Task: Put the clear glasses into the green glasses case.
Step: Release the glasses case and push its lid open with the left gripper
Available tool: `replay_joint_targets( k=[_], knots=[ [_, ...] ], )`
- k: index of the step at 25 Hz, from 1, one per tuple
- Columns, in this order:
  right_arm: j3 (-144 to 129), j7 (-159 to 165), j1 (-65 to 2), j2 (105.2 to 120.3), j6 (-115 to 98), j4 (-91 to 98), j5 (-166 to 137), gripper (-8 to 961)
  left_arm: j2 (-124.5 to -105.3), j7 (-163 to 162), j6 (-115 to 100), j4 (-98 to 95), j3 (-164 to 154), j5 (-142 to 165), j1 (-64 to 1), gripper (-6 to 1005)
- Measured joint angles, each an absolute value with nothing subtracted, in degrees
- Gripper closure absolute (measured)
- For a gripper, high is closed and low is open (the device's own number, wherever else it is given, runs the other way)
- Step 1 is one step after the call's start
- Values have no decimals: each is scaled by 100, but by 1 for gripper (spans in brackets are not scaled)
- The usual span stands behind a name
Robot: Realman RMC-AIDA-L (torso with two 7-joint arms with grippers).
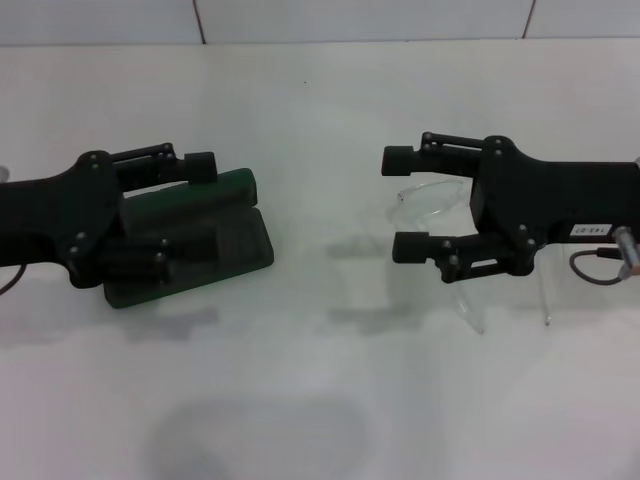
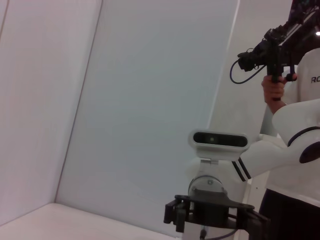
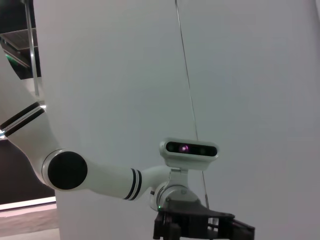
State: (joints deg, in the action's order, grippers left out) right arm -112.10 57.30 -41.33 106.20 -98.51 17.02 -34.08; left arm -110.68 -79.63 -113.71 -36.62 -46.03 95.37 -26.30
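The green glasses case (image 1: 243,222) lies on the white table (image 1: 320,380) at the left, showing a far half and a near half. My left gripper (image 1: 192,212) hangs over it, open, one finger toward each long side, covering the case's left part. The clear glasses (image 1: 428,200) lie at the right with their long arms (image 1: 472,312) pointing toward the near edge. My right gripper (image 1: 400,203) is open above them, and its body hides much of the frame. Neither gripper holds anything.
A tiled wall (image 1: 360,20) rises behind the table. A grey cable (image 1: 598,268) loops at the right wrist. The left wrist view shows the right arm's wrist camera (image 2: 218,139) and a person (image 2: 295,100) holding a black device.
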Motion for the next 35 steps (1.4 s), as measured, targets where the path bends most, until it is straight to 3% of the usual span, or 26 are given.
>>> replay_joint_targets(
  k=[8,15,18,21,24,30,35],
  knots=[
    [-10782,5625,-3903,10600,-9851,1670,-3413,100,-11107,-7943,-11360,-3674,-4535,9498,-2628,169],
    [-9306,5349,-2895,10639,-10054,1753,-3412,100,-11183,-8405,-10638,-4133,-4018,9562,-2630,182],
    [-8722,5298,-2512,10665,-9957,1772,-3412,99,-11318,-9146,-10359,-5142,-4039,9821,-2627,188],
    [-8536,5296,-2316,10622,-9881,1755,-3416,99,-11585,-9378,-10024,-6291,-4026,10359,-2633,194],
    [-8515,5296,-2255,10592,-9868,1734,-3526,99,-11760,-9736,-9703,-7405,-4102,11411,-2834,200],
    [-8513,5338,-2254,10573,-9716,1724,-3758,100,-11748,-10790,-9716,-8032,-4562,12995,-3418,211],
    [-8509,5355,-2326,10590,-9513,1748,-3993,100,-11814,-11104,-9705,-7968,-5144,13473,-3487,221]
  ],
)
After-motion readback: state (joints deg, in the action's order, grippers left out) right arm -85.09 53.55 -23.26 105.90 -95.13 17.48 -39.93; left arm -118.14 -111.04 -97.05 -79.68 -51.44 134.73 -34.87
